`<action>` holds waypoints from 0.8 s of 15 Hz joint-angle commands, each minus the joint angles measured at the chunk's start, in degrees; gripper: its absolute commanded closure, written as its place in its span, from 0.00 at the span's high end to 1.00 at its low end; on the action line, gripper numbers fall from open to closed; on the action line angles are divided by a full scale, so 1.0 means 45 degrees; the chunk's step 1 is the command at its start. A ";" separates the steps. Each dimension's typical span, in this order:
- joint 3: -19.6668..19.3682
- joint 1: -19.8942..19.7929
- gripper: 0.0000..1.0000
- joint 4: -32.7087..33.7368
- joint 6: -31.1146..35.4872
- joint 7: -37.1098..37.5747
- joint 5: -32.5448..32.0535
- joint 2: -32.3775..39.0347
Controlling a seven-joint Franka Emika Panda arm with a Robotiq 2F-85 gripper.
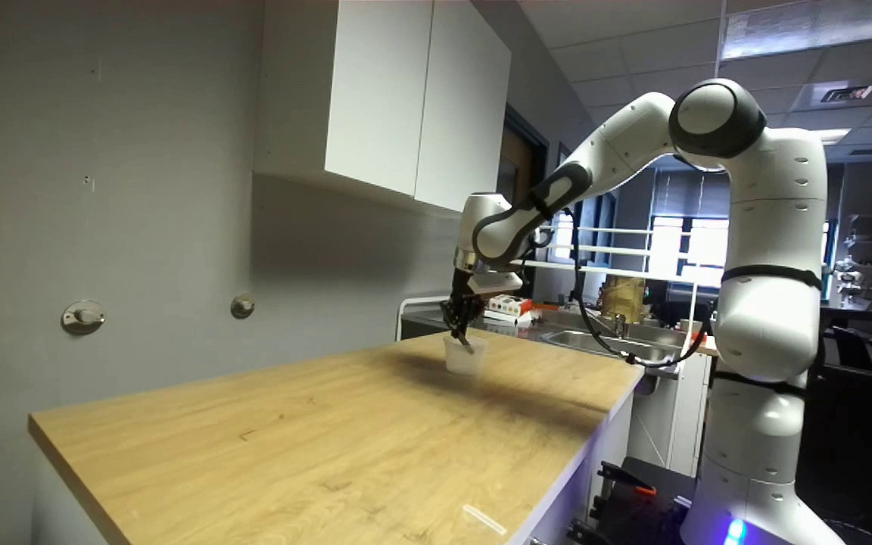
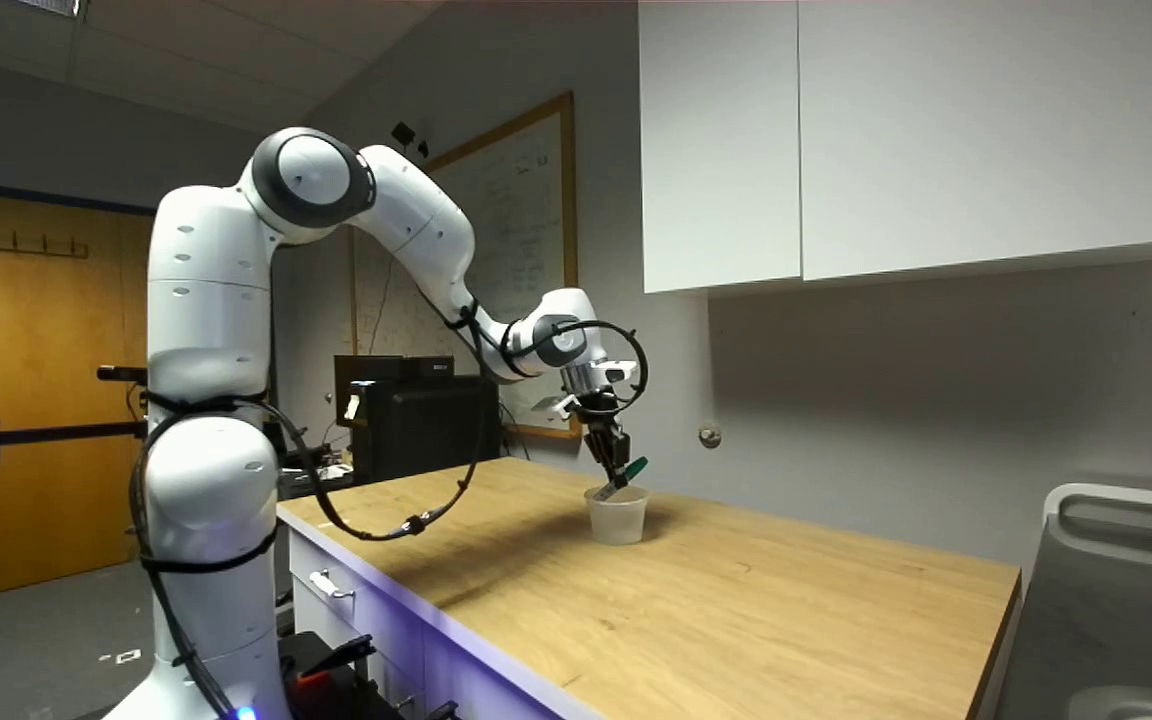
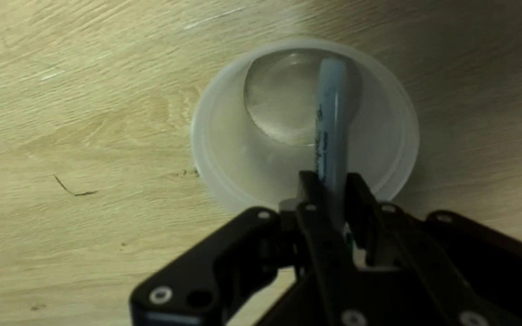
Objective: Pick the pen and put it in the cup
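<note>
Pincer (image 3: 332,184), low in the wrist view, is clamped on the pen (image 3: 332,122), whose grey, dark-lettered length points up the frame; its green end (image 2: 636,467) juts rightward in an exterior view. Beyond it, upper centre of the wrist view, sits the translucent cup (image 3: 222,127), upright on the table (image 3: 84,253), the tilted pen over its mouth; how deep the grey end reaches cannot be told. Farther back, a white cupboard (image 2: 926,140) fills an exterior view's upper right.

The pen (image 3: 332,122) between the black jaws is grey, dark-lettered and green-ended, the cup (image 3: 261,167) below them whitish, the wood-grained tabletop (image 3: 98,145) tan.
</note>
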 commanded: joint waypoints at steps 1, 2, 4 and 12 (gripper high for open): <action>-0.0399 0.0377 0.16 0.0638 -0.0225 0.0388 -0.0260 0.0532; -0.0463 0.0418 0.44 0.0709 -0.0328 0.0303 -0.0223 0.0568; -0.0586 0.0498 0.50 0.0740 -0.0422 0.0284 -0.0154 0.0505; -0.0424 0.0643 1.00 0.0158 -0.2050 -0.2007 0.1666 -0.0750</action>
